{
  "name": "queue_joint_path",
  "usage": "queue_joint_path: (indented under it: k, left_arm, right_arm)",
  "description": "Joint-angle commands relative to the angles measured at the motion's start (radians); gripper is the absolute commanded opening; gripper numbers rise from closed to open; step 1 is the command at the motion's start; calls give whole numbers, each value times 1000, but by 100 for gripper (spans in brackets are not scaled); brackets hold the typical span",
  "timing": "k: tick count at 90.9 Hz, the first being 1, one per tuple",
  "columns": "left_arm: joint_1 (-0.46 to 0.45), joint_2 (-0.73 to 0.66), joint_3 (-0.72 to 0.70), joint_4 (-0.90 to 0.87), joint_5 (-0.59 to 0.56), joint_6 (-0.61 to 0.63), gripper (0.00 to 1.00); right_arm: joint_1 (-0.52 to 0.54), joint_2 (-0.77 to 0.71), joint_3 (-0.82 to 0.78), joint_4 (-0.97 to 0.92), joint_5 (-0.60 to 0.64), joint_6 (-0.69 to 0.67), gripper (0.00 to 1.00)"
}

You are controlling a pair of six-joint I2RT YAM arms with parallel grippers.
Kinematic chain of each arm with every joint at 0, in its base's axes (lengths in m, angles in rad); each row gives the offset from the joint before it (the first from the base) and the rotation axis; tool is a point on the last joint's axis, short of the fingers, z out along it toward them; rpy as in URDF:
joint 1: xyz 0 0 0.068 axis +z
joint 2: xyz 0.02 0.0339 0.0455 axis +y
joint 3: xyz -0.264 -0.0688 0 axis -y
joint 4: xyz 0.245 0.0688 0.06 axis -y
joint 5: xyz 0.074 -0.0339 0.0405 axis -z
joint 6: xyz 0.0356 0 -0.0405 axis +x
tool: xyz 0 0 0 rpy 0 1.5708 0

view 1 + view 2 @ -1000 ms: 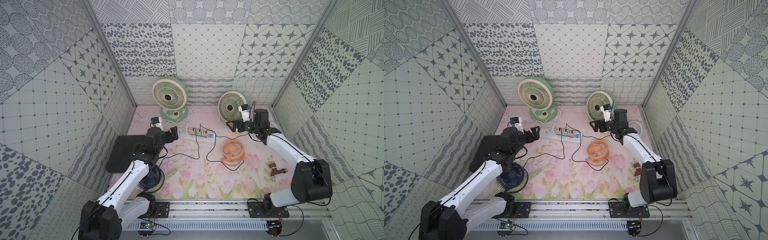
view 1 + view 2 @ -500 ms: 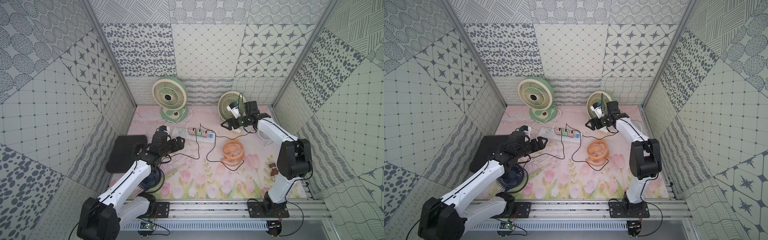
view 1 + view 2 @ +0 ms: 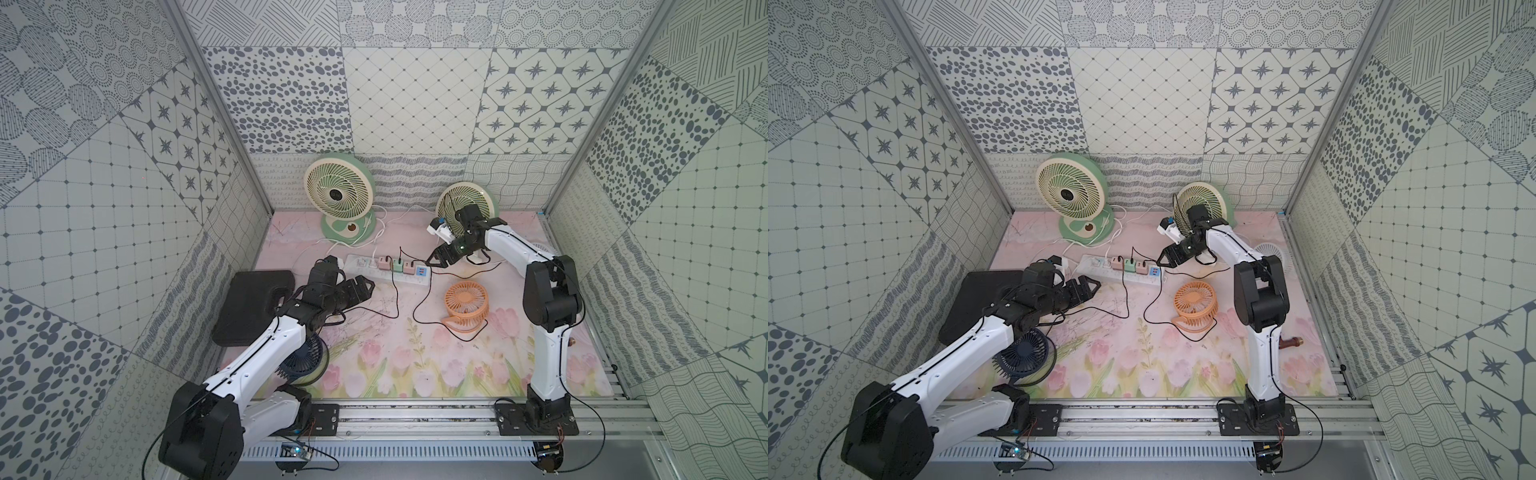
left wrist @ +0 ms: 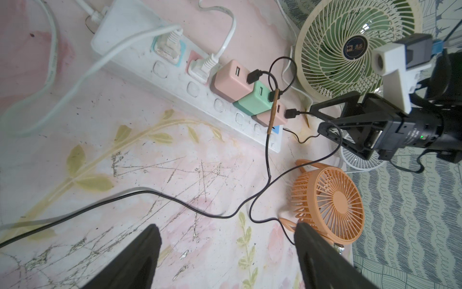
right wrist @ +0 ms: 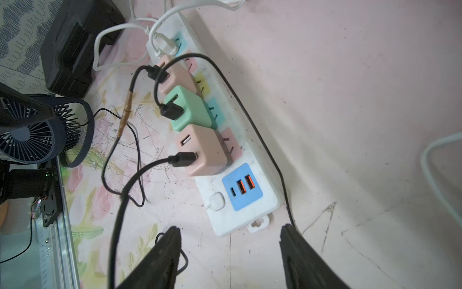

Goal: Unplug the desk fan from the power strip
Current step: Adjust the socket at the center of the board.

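The white power strip [image 3: 388, 272] [image 3: 1121, 271] lies across the middle of the floral mat. Two white plugs [image 4: 172, 40] and pink, green and pink USB adapters [image 5: 190, 110] with black cables sit in it. The white cords run toward the two green desk fans [image 3: 338, 195] [image 3: 451, 199] at the back. My left gripper [image 3: 368, 286] [image 4: 226, 226] hovers open just in front of the strip's left part, holding nothing. My right gripper [image 3: 430, 262] [image 5: 230, 227] is open at the strip's right end, near the blue USB panel [image 5: 242, 186], touching nothing.
An orange mini fan [image 3: 465, 299] lies right of centre, its black cable looping over the mat. A navy mini fan [image 3: 1021, 353] sits under my left arm. A black case [image 3: 253, 307] lies by the left wall. A white mini fan [image 3: 1273, 251] is behind my right arm.
My left gripper moved right toward the strip's left part. My right gripper swung from the back-right fan down to the strip's right end. Both jaws narrowed slightly.
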Motion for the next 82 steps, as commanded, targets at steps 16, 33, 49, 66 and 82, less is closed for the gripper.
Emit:
queue_joint_path:
  k: [16, 33, 49, 66, 82]
  left_arm:
    - [-11, -21, -19, -32, 15, -15, 88]
    - [-10, -20, -22, -35, 7, -8, 88]
    - [-11, -16, -24, -38, 5, -4, 88]
    - [-11, -22, -27, -40, -2, -4, 88]
    - [-10, -13, -25, -39, -10, 2, 88]
  right_arm:
    - [20, 107, 122, -60, 22, -13, 69]
    - [29, 148, 154, -87, 4, -29, 69]
    - [44, 175, 171, -110, -4, -50, 69]
    - [54, 187, 169, -121, -15, -65, 68]
    - [63, 176, 145, -130, -15, -80, 65]
